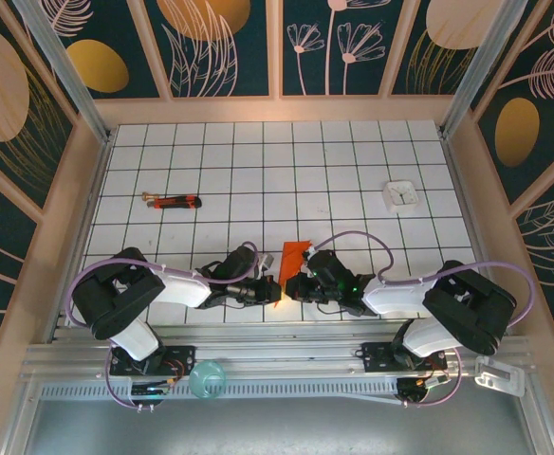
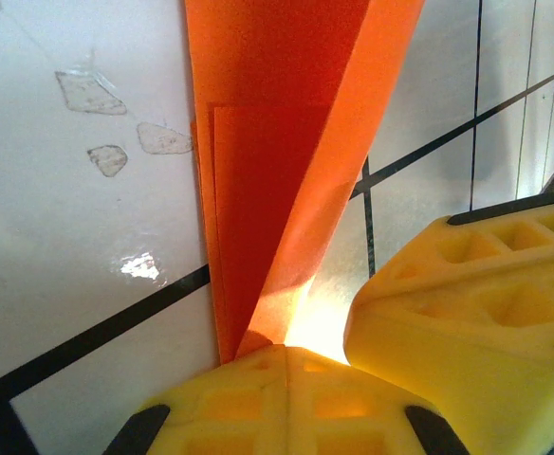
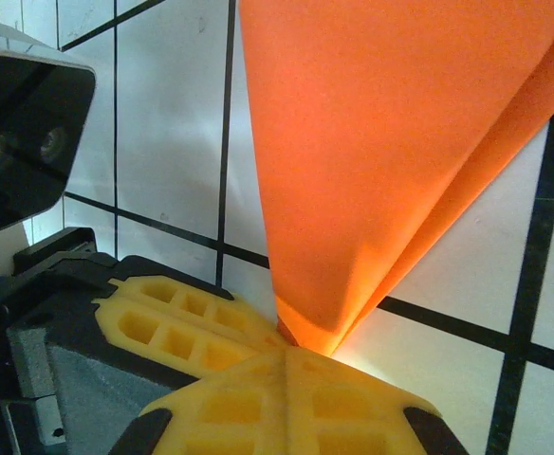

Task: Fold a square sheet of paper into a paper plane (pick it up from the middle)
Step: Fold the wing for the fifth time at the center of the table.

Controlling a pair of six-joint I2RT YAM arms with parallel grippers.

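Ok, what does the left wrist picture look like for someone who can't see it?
Folded orange paper is pinched at its tip by the shut yellow left pincer. The right pincer sits beside it, above a white tiled table.

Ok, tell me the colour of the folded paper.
The folded paper is plain bright orange-red, clearest in the right wrist view.

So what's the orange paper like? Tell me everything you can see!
The orange paper is thin, plain, bright orange-red and folded, with overlapping layers and a sharp crease. It sits over the white tiled table, near the front edge. The left claw and the right claw both pinch its narrow end, shut tight; it widens away from them.
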